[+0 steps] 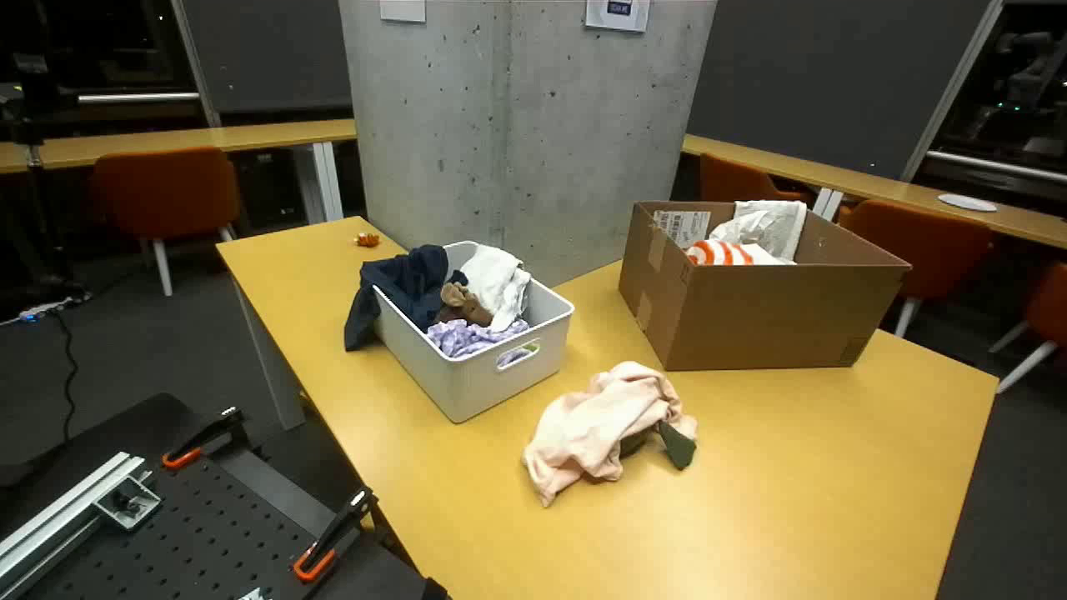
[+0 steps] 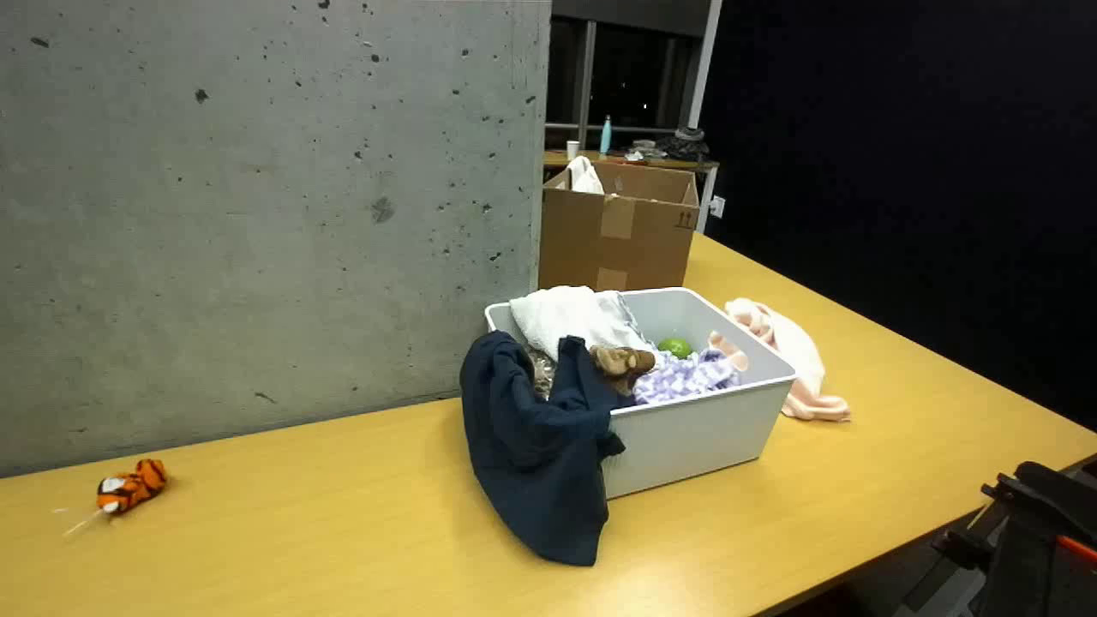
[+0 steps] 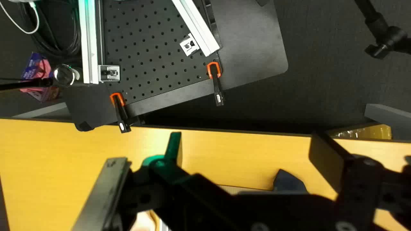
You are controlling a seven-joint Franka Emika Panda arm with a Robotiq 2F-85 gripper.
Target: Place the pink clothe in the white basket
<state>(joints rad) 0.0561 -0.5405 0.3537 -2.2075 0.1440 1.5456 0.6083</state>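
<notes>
The pink cloth (image 1: 596,425) lies crumpled on the yellow table, just outside the white basket, in an exterior view. It also shows partly behind the basket in an exterior view (image 2: 797,360). The white basket (image 1: 508,387) stands upright on the table and shows in an exterior view (image 2: 694,446) too. It holds a dark navy cloth (image 2: 540,454) hanging over its rim, a white cloth (image 1: 496,283), a purple-white cloth (image 1: 471,337) and a brown plush toy (image 1: 463,304). My gripper (image 3: 249,154) is open with nothing between its fingers. It hides most of the basket in the wrist view.
A cardboard box (image 1: 775,321) stands beside the basket. A dark green piece (image 1: 678,444) sticks out from under the pink cloth. A small orange toy (image 2: 130,487) lies at the table's end. A concrete pillar (image 1: 525,125) stands behind. A black perforated plate with clamps (image 3: 151,48) adjoins the table.
</notes>
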